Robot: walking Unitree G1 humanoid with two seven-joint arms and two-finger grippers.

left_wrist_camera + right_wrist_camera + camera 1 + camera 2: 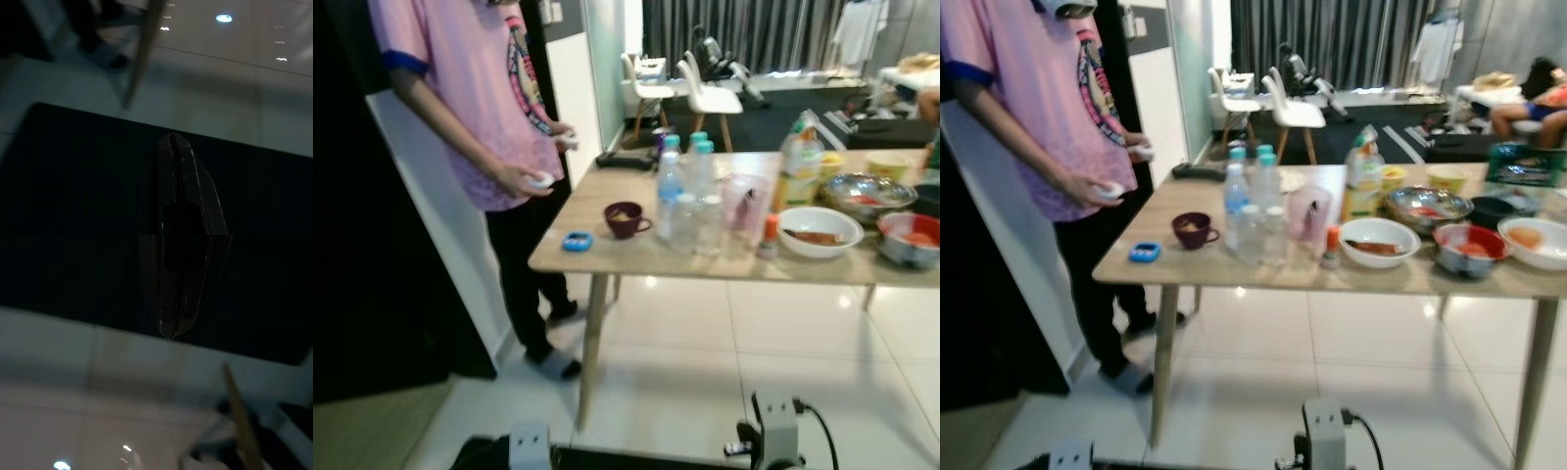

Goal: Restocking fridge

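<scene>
table: light wooden table (607, 257) ahead of the robot, white tiled floor (705, 372) under it; everything below placed relative to it
bottles: cluster of clear water bottles (687, 196) with teal caps, upright on the table near its front edge, toward its left end
cup: dark maroon cup (625, 219) just left of the bottles; small blue object (577, 241) further left, by the table's corner
bowls: white bowl (819, 231) right of the bottles; steel bowl (867, 193) behind it; red-filled bowl (911, 238) at the right end
carton: green-yellow carton (800, 171) upright behind the white bowl
person: in pink shirt (475, 93), standing at the table's left end, white object in hand
left gripper (176, 147): hanging low over the floor, fingers pressed together; table leg visible beyond
right gripper (171, 330): moving, low, dark view; fingers closed to a point
</scene>
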